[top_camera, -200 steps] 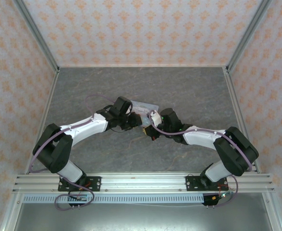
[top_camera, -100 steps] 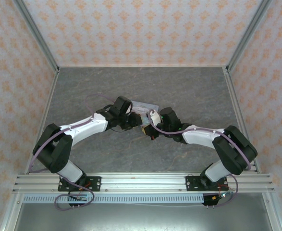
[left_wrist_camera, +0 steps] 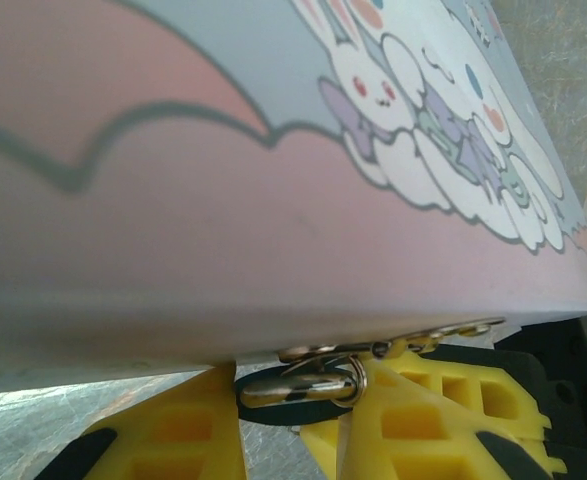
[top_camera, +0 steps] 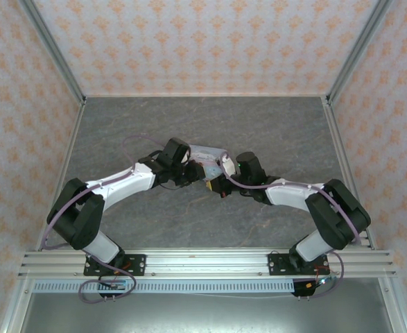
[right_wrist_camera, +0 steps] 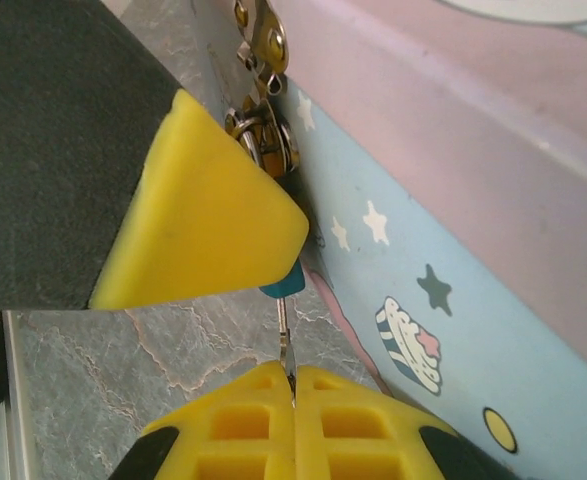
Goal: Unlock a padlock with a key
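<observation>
The left gripper was closed on the padlock, whose dark body sat pinched between its yellow fingers. The padlock hung from the clasp at the tin's lower edge. The right gripper was fully shut, nipping the key by its end. The thin shaft ran up to the padlock's teal underside, just beside the tin's starred blue wall. Whether the tip had entered the lock could not be told. Seen from above, both grippers met at the tin's near side.
</observation>
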Tool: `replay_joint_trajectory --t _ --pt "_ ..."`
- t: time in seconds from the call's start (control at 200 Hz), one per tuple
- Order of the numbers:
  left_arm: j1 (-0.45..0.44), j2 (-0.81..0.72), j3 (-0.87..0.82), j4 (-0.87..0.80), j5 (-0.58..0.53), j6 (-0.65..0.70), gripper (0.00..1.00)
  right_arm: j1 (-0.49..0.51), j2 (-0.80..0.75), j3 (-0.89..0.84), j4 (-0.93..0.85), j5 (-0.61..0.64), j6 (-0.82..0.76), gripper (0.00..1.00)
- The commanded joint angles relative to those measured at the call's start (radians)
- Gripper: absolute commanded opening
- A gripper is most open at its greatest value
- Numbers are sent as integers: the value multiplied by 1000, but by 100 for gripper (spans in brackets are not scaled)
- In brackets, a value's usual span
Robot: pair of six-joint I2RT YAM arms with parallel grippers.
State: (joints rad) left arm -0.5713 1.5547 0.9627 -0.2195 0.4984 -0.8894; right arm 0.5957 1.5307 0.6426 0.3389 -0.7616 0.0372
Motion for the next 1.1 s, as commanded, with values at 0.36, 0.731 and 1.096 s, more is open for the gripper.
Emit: replay_joint_trajectory --t 0.36,0.731,1.096 --pt "-13 -42 -17 76 131 -7 8 -48 70 34 253 -107 79 0" --pt "-13 -28 -24 66 136 21 7 -89 69 29 252 -117 85 0" --pt "-13 -25 -20 60 142 28 6 -112 52 25 218 -116 60 0"
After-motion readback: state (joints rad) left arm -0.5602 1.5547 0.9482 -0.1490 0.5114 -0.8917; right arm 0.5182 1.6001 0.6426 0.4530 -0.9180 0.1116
